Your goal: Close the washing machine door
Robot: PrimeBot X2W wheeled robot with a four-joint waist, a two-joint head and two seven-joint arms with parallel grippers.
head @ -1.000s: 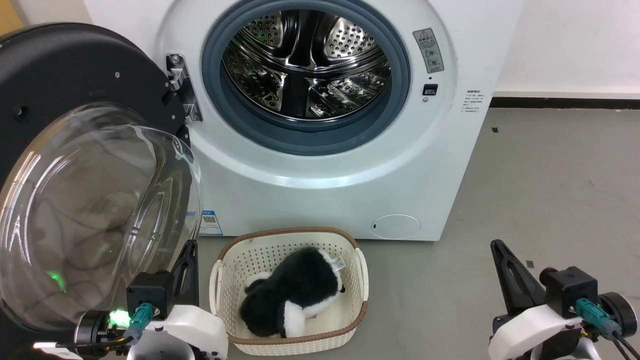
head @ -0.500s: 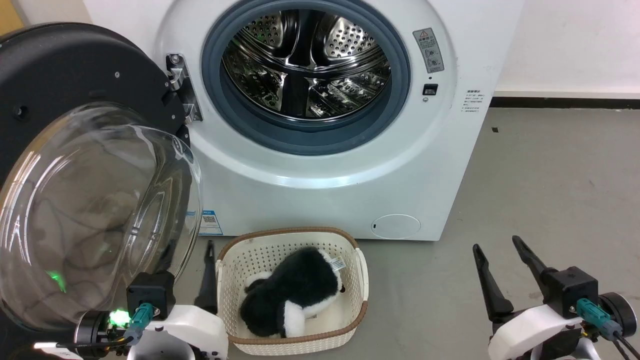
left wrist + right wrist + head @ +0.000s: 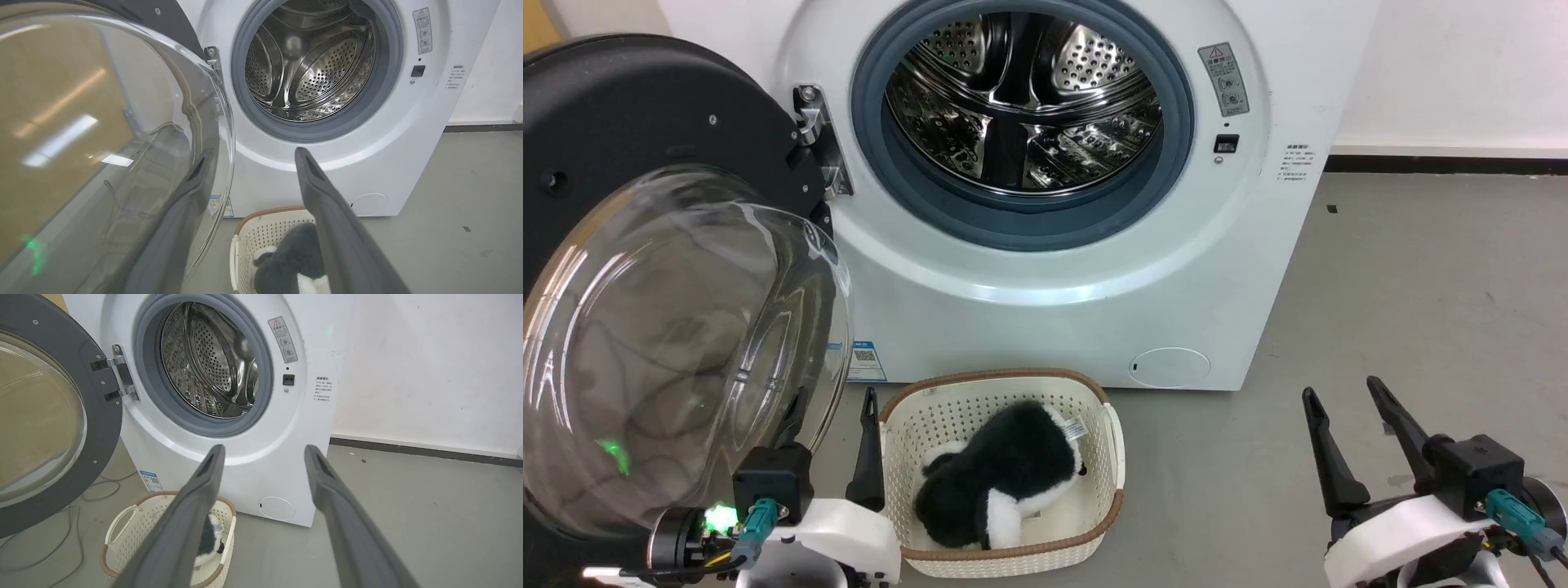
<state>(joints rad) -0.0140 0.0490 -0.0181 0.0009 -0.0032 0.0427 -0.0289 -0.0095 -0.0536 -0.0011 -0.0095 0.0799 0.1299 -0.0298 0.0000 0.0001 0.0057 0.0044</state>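
Note:
The washing machine [image 3: 1054, 302] is a white front-loader with its steel drum [image 3: 1021, 98] exposed. The washing machine door [image 3: 645, 106] stands swung wide open on the left, hung from a metal hinge [image 3: 813, 131], its clear glass bowl [image 3: 678, 351] bulging toward me. My left gripper [image 3: 835, 394] is open at the lower left, one finger partly behind the bowl's edge and the other beside the basket. The left wrist view shows the left gripper [image 3: 255, 150] next to the door [image 3: 102, 122]. My right gripper [image 3: 1341, 388] is open over the floor at the lower right, holding nothing.
A cream basket [image 3: 1115, 457] with a brown rim sits on the floor before the machine, holding a black-and-white plush toy [image 3: 996, 482]. Grey floor [image 3: 1421, 310] stretches to the right, bounded by a white wall [image 3: 429, 367]. Cables [image 3: 61, 547] lie on the floor under the door.
Both grippers have gone from shut to open over the last second. The door and basket have not moved; the head view shifted slightly.

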